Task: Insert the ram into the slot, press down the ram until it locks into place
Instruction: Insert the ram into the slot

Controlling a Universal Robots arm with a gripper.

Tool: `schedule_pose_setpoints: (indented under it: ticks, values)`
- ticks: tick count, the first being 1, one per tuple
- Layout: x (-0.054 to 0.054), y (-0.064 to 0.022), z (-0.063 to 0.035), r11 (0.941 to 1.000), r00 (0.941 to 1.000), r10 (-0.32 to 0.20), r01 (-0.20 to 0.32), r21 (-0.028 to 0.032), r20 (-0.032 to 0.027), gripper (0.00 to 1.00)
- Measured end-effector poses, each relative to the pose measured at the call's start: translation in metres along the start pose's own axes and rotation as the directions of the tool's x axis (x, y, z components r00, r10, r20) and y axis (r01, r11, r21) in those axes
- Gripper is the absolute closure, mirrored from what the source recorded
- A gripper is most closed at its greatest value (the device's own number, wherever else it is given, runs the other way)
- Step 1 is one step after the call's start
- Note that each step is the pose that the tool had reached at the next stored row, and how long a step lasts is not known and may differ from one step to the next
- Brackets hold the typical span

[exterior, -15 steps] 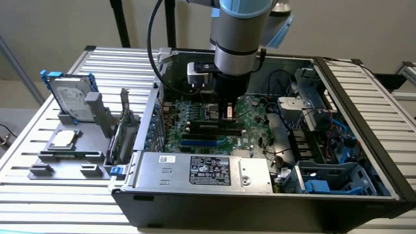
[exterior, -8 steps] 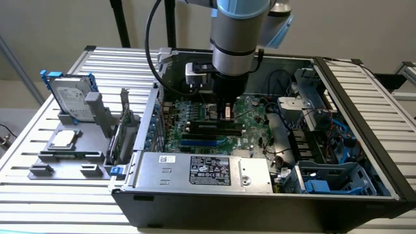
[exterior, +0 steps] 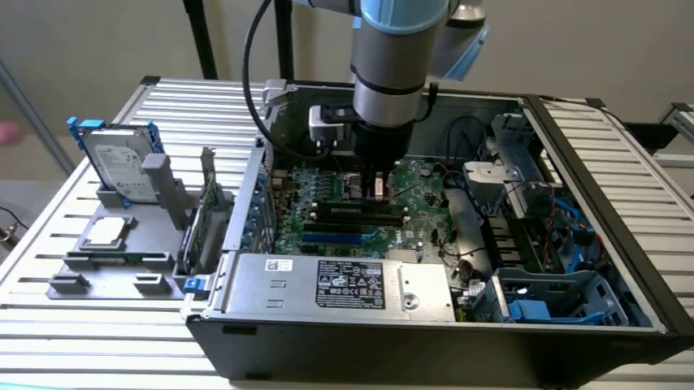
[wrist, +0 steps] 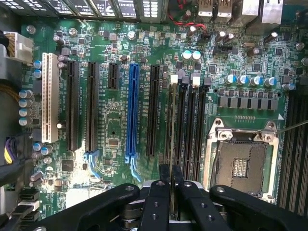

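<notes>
My gripper reaches down into the open computer case over the green motherboard. In the wrist view its two black fingers are shut on the ram, seen edge-on as a thin olive strip. The ram runs lengthwise over the slot, the outermost of the parallel black memory sockets on the blue socket's side. I cannot tell whether its lower edge touches the slot. The other sockets lie beside it, empty. In the exterior view the slots are dark bars just in front of the gripper.
A long blue socket and black expansion sockets lie on one side of the ram, and the open CPU socket on the other. The power supply, cables and a blue drive cage crowd the case. A hard drive stands outside.
</notes>
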State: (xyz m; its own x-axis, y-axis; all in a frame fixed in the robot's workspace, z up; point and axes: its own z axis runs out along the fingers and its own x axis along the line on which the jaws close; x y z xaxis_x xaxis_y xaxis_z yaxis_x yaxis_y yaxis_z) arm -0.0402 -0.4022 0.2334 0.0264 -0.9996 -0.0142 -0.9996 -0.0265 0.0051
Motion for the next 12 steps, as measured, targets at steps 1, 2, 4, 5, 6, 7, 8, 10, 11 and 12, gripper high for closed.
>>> schedule_pose_setpoints:
  ticks: [1,2,4,5,6,7,8,10,11,12]
  values:
    - [0.0000,0.0000,0.0005,1.0000,1.0000,0.001,-0.001,0.0001,-0.0002,0.87]
    - [0.0000,0.0000,0.0009,1.0000,1.0000,0.001,-0.001,0.0000,-0.0005,0.87]
    - [0.0000,0.0000,0.0015,1.0000,1.0000,0.002,-0.002,0.0000,-0.0016,0.87]
    - [0.0000,0.0000,0.0017,1.0000,1.0000,0.003,-0.003,0.0000,-0.0025,0.87]
    - [0.0000,0.0000,0.0019,1.0000,1.0000,0.003,-0.003,0.0000,-0.0037,0.87]
    - [0.0000,0.0000,0.0021,1.0000,1.0000,0.004,-0.004,0.0000,-0.0049,0.87]
    - [-0.0001,0.0000,0.0023,1.0000,1.0000,0.005,-0.005,0.0000,-0.0060,0.87]
    - [-0.0003,0.0000,0.0026,1.0000,1.0000,0.006,-0.006,-0.0001,-0.0074,0.87]
    - [-0.0006,0.0000,0.0028,1.0000,1.0000,0.006,-0.006,0.0000,-0.0077,0.87]
    - [-0.0011,0.0000,0.0029,1.0000,0.9999,0.006,-0.006,0.0000,-0.0081,0.87]
